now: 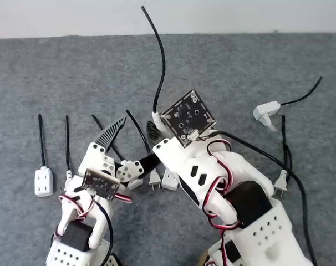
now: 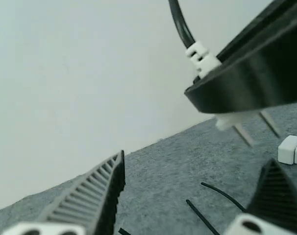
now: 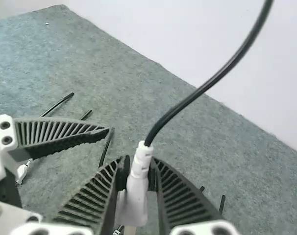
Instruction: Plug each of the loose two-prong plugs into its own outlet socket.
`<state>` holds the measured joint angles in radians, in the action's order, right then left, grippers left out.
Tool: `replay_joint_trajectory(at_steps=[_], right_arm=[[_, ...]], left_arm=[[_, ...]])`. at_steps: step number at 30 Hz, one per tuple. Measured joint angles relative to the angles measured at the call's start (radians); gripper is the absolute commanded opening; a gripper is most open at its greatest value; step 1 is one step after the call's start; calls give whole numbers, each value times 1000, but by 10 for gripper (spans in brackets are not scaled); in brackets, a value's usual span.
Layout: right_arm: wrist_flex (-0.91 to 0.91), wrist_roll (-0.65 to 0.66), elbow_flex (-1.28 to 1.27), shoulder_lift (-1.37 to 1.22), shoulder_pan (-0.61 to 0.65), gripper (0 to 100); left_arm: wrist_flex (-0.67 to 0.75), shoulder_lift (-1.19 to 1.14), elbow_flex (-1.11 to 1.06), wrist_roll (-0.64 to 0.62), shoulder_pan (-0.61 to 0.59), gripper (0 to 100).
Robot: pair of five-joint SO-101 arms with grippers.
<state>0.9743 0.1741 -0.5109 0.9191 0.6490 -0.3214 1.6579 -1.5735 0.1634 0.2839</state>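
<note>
My right gripper (image 3: pixel 136 198) is shut on a white two-prong plug (image 3: pixel 138 182), whose black cable rises up and away. In the high view this plug (image 1: pixel 156 117) is held above the carpet near the middle. From the left wrist view the held plug (image 2: pixel 230 120) hangs in the air with its prongs pointing down, pinched by the right gripper's fingers (image 2: pixel 251 78). My left gripper (image 1: pixel 132 147) stands wide open just beside and below it, with nothing between its ribbed fingers (image 2: pixel 92 198). A loose plug (image 1: pixel 154 178) and a white socket (image 1: pixel 169 179) lie under the right arm.
A white outlet socket (image 1: pixel 43 182) and another small corded piece (image 1: pixel 68 175) lie at the left. At the right lie a white adapter (image 1: pixel 266 111) and a plug (image 1: pixel 280 185). Black cables fan across the grey carpet (image 1: pixel 240 66). A wall runs along the far edge.
</note>
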Motion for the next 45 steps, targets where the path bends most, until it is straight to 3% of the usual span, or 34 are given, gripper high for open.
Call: replay_joint_trajectory(at_steps=[4,13,45], right_arm=[[2,0,0,3,8,8],[2,0,-2,3,9,8],[57,-34,-32,100,6,8]], left_arm=[[-107,107,5,-3,2,411],[-192,143,26,-3,2,411],[-173,143,84,-6,17,411]])
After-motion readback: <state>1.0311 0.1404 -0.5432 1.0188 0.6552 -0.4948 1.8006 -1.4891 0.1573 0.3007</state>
